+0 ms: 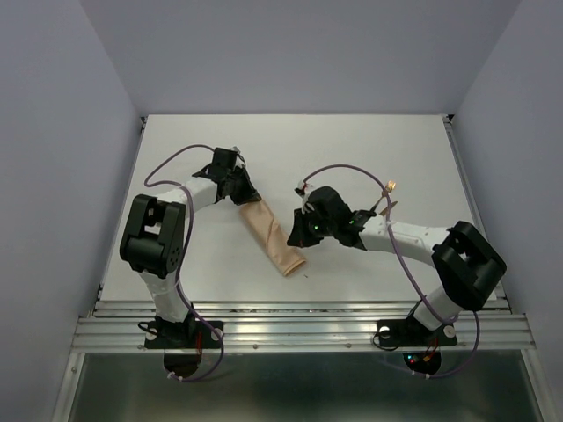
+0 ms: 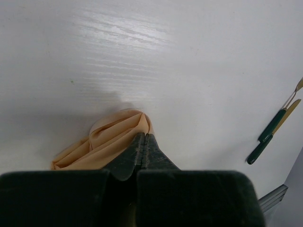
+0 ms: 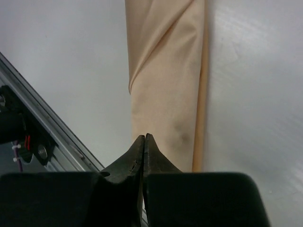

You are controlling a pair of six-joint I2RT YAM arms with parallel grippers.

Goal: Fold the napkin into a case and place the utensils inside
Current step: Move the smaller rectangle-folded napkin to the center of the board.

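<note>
Both hands are clamped shut right now, fingers pressed flat together with no gap. The napkin [image 1: 274,237] is folded into a long narrow strip, lying on a slant about mid-table [image 1: 220,149], one end toward the far left and the other nearer the front rail. My left gripper [image 1: 244,198] sits at the far end of it. From the left wrist cam the fingertips [image 2: 142,138] come down right on the edge of the cloth [image 2: 113,137], where the layers curl open into a little loop. Honestly can't tell whether I've actually nipped a bit of fabric or I'm just touching it, since the tips cover that spot. My right gripper [image 1: 297,242] is at the other end. On the right wrist cam the closed tips [image 3: 143,138] sit over the near edge of the strip [image 3: 165,94], which runs straight away from me with a diagonal crease near the top and a thin folded edge down its right side. Nothing looks held there. The utensils [image 1: 384,200] are on the bare table on the right, past my right forearm and well away from the napkin. The left cam shows two of them [image 2: 272,127] side by side, with dark green handles and pale gold ends.
</note>
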